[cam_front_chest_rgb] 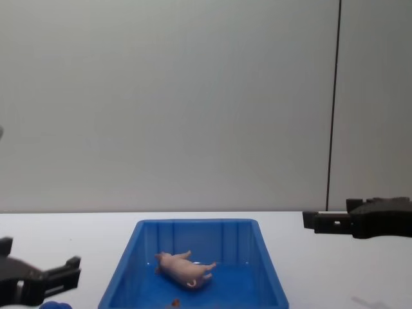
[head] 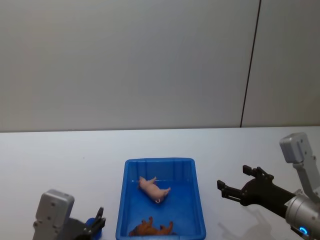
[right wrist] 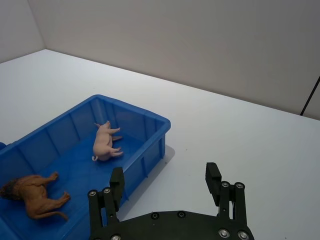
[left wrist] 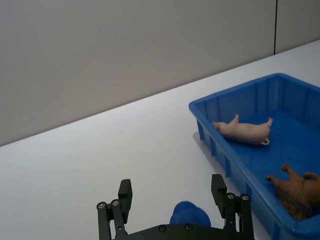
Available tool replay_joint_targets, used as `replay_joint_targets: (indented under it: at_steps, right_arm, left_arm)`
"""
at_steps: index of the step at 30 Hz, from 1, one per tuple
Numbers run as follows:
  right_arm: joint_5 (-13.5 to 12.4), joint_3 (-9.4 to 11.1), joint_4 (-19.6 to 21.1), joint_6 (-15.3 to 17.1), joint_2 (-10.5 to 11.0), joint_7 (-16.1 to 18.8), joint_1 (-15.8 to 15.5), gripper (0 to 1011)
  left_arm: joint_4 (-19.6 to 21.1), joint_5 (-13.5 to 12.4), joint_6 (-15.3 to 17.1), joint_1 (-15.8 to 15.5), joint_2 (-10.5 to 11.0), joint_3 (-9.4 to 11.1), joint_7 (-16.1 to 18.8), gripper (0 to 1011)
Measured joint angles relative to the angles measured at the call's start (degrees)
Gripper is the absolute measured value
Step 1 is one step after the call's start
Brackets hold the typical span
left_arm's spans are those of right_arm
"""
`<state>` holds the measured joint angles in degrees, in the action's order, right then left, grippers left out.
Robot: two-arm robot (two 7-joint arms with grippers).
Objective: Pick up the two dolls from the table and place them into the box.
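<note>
One white table (head: 60, 160) spans the scene, backed by a plain grey wall (head: 125, 60) with a single dark vertical seam. On the table sits one blue bin (head: 121, 200), rectangular with sloped ribbed walls and a rim, centred between the two arms.

Two grippers are in sight. The right gripper (head: 237, 182) hovers above the table to the right of the bin, well apart from it, its two black fingers spread wide with nothing between them. The left gripper (head: 100, 220) is low at the bin's near left corner, close beside the wall but not touching it; its fingers are likewise spread and empty, as the left wrist view shows. One small blue rounded object (left wrist: 187, 214) lies on the table just under that gripper.

Two toy animals lie inside the bin, both on their sides. The pale pink pig (head: 153, 189) rests mid-floor, legs out. The brown lion (head: 152, 228) lies at the near end, apart from the pig.
</note>
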<state>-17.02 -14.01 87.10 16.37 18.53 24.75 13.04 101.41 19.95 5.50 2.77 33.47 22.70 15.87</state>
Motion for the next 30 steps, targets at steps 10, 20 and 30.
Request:
replay_joint_targets:
  at_steps: [10,20,30]
  right_arm:
    - [-0.1,0.1,0.1,0.0,0.1,0.0,-0.1,1001]
    - [-0.1,0.1,0.1,0.0,0.1,0.0,-0.1,1001]
    - [-0.1,0.1,0.1,0.0,0.1,0.0,-0.1,1001]
  left_arm:
    - [-4.4,1.5,-1.2,0.2,-0.8,-0.4,-1.3,1001]
    - [-9.6,2.1,-3.0,-1.2,-2.5,-0.7,-5.2,1001]
    - [-13.4,2.7,-4.1,-2.4,-3.6,-0.9,-9.6,990]
